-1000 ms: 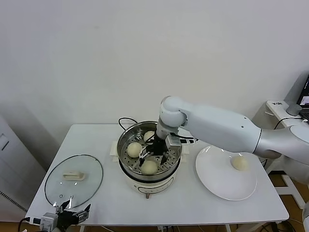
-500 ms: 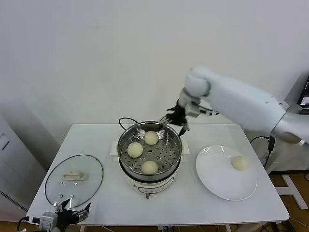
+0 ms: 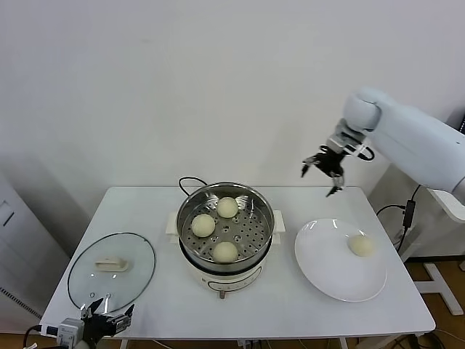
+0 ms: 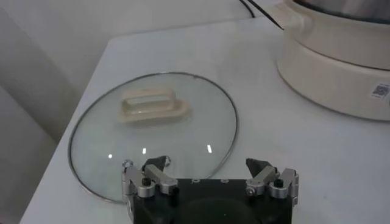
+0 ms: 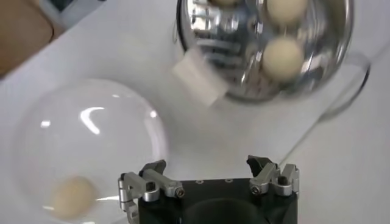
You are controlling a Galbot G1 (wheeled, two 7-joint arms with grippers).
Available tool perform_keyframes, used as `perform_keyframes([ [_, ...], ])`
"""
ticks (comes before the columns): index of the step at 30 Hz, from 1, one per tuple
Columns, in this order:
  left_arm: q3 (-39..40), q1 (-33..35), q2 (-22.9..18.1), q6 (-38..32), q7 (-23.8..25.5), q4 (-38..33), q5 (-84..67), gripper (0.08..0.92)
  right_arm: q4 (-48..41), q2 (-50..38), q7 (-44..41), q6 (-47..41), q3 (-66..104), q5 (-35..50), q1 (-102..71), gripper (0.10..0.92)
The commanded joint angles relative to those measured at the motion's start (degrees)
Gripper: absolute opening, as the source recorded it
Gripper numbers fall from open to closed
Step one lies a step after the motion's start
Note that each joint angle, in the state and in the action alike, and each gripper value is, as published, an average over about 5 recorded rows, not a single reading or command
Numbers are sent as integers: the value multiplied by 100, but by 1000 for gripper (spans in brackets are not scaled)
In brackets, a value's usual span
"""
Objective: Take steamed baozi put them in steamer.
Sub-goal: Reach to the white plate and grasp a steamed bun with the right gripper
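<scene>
Steamer (image 3: pixel 225 231) sits at the table's centre: a round, shiny steel pot on a white electric base, black cord trailing behind, perforated metal tray inside. 3 steamed baozi rest on that tray, apart from one another: one toward the back (image 3: pixel 227 207), one on the left (image 3: pixel 203 225), one at the front (image 3: pixel 225 251). All are smooth, round, cream-white dough. A 4th baozi (image 3: pixel 360 246) lies on the flat white round plate (image 3: pixel 327 276), to the right of the steamer.

Right gripper (image 3: pixel 324 173) is raised in the air above the table's far right edge, behind the plate and well apart from the steamer. Its dark fingers are spread and hold nothing. The remaining baozi lies below it, nearer the table's front edge.

Left gripper (image 3: pixel 107 320) is parked low at the table's front left corner, just beside the rim of the glass lid (image 3: pixel 111 270), fingers apart and empty. The lid is a clear round disc with a metal rim and a white handle (image 4: pixel 150 106), lying flat on the white table (image 3: pixel 276 305).
</scene>
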Motion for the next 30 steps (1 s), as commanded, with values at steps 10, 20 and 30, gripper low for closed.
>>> perform_keyframes([
  [10,35,-42,-11,57,-8,-7,-1,823,-1052,-505,171,-284,1681,-1619,-2068,823],
  [20,59,-41,-15,62,-9,-10,-1,823,-1309,-272,600,-53,2544,-2501,-2753,823],
  [30,68,-18,-19,48,-7,5,-1,823,-1399,-142,864,-69,2964,-3041,-3139,823],
])
